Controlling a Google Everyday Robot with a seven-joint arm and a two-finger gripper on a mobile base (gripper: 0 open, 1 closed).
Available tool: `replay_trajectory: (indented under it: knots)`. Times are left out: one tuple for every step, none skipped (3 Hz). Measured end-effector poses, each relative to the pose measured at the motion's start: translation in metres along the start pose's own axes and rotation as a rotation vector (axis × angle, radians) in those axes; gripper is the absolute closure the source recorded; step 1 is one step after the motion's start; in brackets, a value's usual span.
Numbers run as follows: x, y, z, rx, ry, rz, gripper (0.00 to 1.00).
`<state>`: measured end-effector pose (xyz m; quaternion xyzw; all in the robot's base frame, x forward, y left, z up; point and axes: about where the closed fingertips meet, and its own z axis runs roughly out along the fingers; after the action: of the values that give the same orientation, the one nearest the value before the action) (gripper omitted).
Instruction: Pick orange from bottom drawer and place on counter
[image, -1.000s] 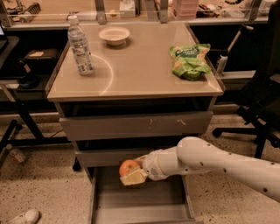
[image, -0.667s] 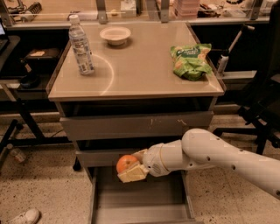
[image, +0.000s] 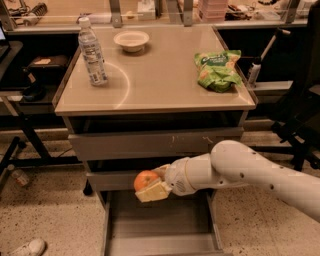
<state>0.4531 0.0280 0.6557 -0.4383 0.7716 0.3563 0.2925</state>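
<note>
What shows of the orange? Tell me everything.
The orange is small, round and orange-coloured with a glossy highlight, apparently whole. The gripper is shut on it, one pale finger across its lower side, hiding that part. It hangs above the open bottom drawer, in front of the middle drawer, touching nothing else visible.
</note>
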Motion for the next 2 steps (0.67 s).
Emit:
replay_trajectory:
  knots:
    - [-0.040, -0.005, -0.043, 0.044, -0.012, -0.019, 1.00]
    - [-0.077, -0.011, -0.087, 0.098, 0.001, -0.039, 1.00]
